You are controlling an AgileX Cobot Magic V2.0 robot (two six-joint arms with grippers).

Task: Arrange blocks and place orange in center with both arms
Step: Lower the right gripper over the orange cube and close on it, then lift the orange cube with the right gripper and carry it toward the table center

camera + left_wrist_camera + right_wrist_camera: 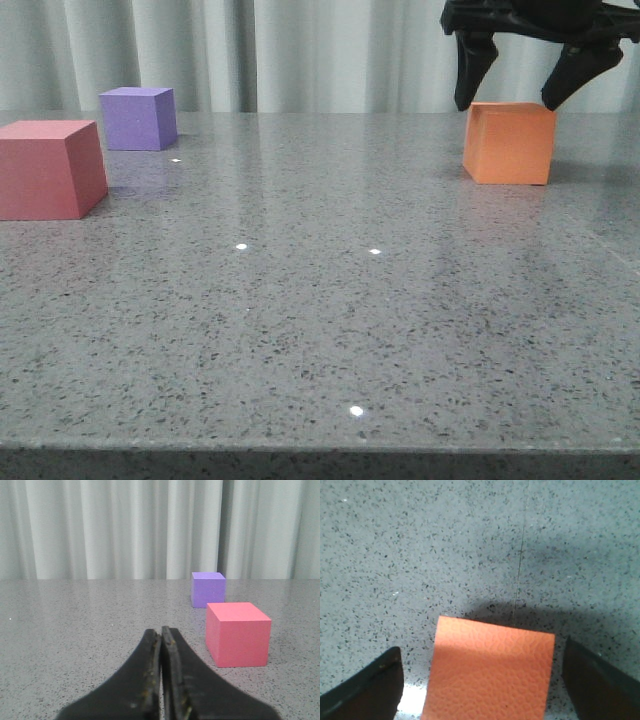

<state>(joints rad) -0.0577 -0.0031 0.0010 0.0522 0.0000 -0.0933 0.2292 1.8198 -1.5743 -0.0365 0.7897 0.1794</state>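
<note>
The orange cube (pixel 509 143) sits on the grey speckled table at the far right. My right gripper (pixel 517 98) hovers just above it, open, with one fingertip over each side. In the right wrist view the orange cube (pixel 490 672) lies between the two spread fingers, with gaps on both sides. The red-pink cube (pixel 50 168) sits at the left and the purple cube (pixel 139 118) stands behind it. My left gripper (pixel 161 632) is shut and empty, low over the table. The red-pink cube (pixel 238 634) and purple cube (pixel 208 589) lie ahead of it and to one side.
The grey speckled table (pixel 320 320) runs to a front edge near the camera. A pale pleated curtain (pixel 300 50) hangs behind the table's back edge.
</note>
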